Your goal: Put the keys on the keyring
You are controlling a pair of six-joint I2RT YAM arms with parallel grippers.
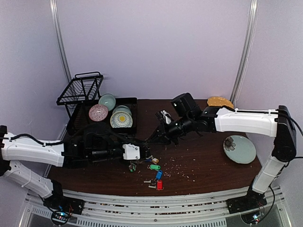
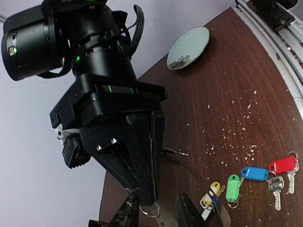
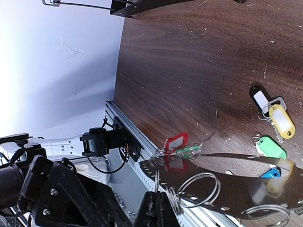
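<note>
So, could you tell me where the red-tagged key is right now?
In the top view the red-tagged key lies on the table near its front edge, centre-left, just below the blue-tagged key.

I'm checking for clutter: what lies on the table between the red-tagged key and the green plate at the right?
Only bare dark tabletop with pale crumbs between the red-tagged key and the green plate, seen in the top view.

The keys (image 1: 154, 172) lie at the front middle of the bench (image 1: 208, 165). A rack (image 1: 102, 116) stands behind them on the left, a plate (image 1: 239, 149) on the right.
</note>
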